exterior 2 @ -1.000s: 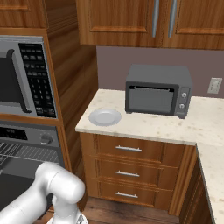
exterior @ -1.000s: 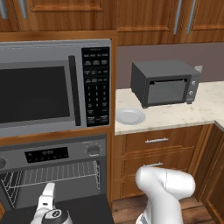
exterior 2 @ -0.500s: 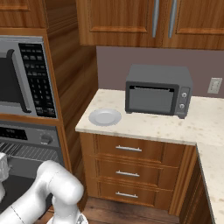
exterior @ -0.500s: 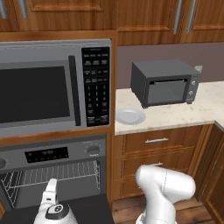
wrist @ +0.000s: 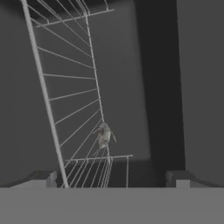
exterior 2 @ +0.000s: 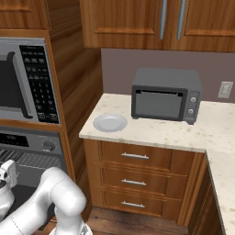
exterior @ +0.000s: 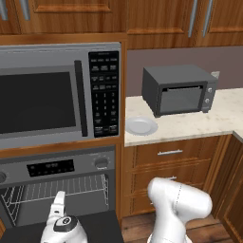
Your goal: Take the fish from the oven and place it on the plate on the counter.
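Fish [wrist: 103,135] lies on a wire rack [wrist: 70,100] inside the oven [exterior: 57,190], small and pale grey, seen from the hand camera ahead of the fingertips and roughly midway between them. Gripper [wrist: 111,177] is spread wide, holding nothing; its two grey tips stand well apart at the bottom of the hand view, clear of the fish. Oven door is down, cavity dark, rack wires visible in the left base view below the control strip with its black display and knobs. Arm's wrist [exterior: 61,223] sits low in front of the oven opening, pointed in toward the rack. Plate [exterior: 141,126] rests bare on the counter [exterior: 190,124], near its left end, just beside the microwave [exterior: 57,95] column. Toaster oven [exterior: 179,90] stands behind and to the right of the plate, apart from it. Drawers [exterior 2: 135,181] with bar handles sit below the counter.
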{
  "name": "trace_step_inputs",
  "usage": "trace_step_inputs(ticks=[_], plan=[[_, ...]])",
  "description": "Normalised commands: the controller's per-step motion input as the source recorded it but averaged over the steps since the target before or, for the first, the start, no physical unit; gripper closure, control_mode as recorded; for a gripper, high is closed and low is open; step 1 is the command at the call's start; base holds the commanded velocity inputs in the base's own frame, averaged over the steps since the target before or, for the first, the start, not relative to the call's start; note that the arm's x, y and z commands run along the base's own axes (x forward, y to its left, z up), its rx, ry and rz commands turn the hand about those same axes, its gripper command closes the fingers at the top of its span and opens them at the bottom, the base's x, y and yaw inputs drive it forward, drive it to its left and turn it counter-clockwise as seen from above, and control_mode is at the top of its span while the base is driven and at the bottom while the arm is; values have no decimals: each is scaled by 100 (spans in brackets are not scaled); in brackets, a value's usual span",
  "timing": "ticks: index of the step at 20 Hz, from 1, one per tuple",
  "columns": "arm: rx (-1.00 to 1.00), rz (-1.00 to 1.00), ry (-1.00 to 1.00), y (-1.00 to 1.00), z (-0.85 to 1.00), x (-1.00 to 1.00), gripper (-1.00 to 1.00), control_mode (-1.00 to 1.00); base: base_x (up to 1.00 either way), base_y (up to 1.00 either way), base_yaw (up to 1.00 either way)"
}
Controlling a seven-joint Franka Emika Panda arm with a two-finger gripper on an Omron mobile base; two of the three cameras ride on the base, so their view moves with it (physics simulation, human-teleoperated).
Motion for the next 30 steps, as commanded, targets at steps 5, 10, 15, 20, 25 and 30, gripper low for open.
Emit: trace_step_inputs(ticks=[5, 10, 15, 20, 25, 30], plan=[[0, 0, 0, 0, -30, 46, -100, -100, 0, 0, 0], [0, 0, -2, 0, -38, 45, -100, -100, 0, 0, 0], [0, 0, -2, 0, -43, 19, -100, -100, 0, 0, 0], [0, 0, -1, 0, -58, 5, -100, -100, 0, 0, 0], [0, 0, -9, 0, -69, 0, -100, -100, 0, 0, 0], [0, 0, -12, 0, -66, 0, -100, -100, 0, 0, 0]])
